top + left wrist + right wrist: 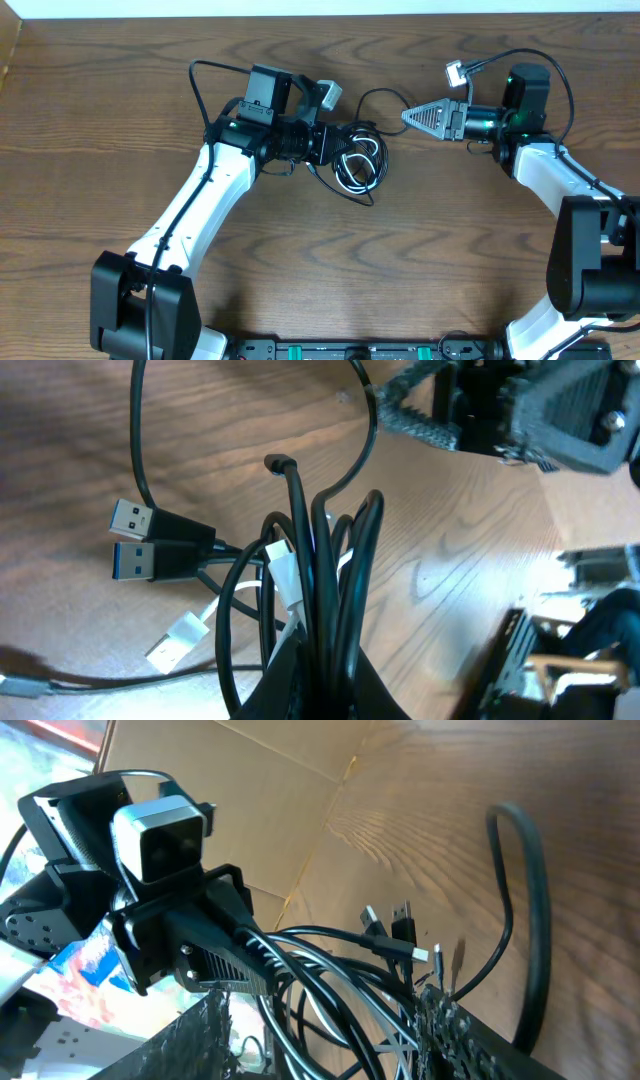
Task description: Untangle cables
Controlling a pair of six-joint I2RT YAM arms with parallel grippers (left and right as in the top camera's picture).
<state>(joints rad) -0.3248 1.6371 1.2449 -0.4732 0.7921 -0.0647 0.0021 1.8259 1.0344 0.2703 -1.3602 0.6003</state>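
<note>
I find the cables [358, 160] bunched at twelve o'clock in the air, with the left gripper [338, 150] jaws clamped on them. The right gripper [408, 117], at their two o'clock, has jaws parted and empty. The cords look light, limp and slippery (the plugs [135, 520] may snag). I judge it best to grasp behind a free plug.

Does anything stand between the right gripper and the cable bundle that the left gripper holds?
Nothing foreign shows. Between the right gripper and the cable bundle, clamped in the left gripper, there is only bare table and one black loop of the bundle itself, arching toward the right gripper's tips.
</note>
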